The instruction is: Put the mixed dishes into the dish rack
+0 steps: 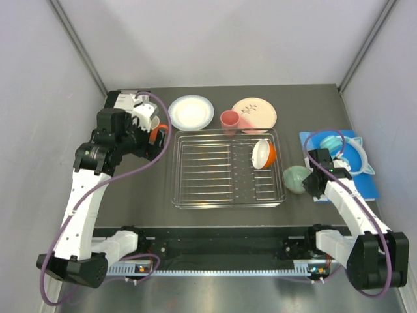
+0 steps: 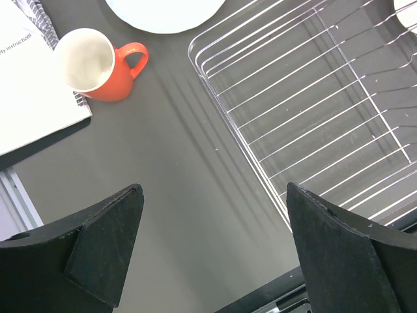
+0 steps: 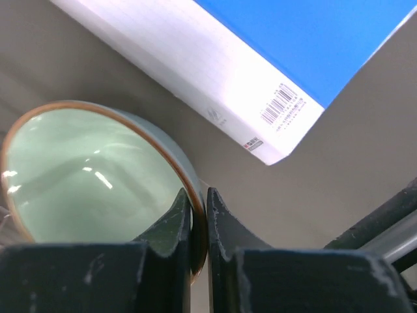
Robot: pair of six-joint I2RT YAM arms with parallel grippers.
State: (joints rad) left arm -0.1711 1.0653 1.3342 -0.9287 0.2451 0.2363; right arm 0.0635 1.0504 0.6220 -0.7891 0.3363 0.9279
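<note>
Mint-green bowl (image 3: 85,176), orange mug (image 2: 104,68), silver wire rack (image 1: 215,171)

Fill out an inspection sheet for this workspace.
Surface: dark table, no spills seen.
Job's things: orange-and-white bowl tilted inside rack; green bowl, mug, pink cup, blue-rimmed plate and beige plate outside it.
Clutter: booklet by mug; headphones on blue box.
Grippers: left gripper open over bare table; right gripper shut on green bowl's rim.
Cables: purple cables loop on both sides.
Surroundings: pale walls; nothing else seen.
</note>
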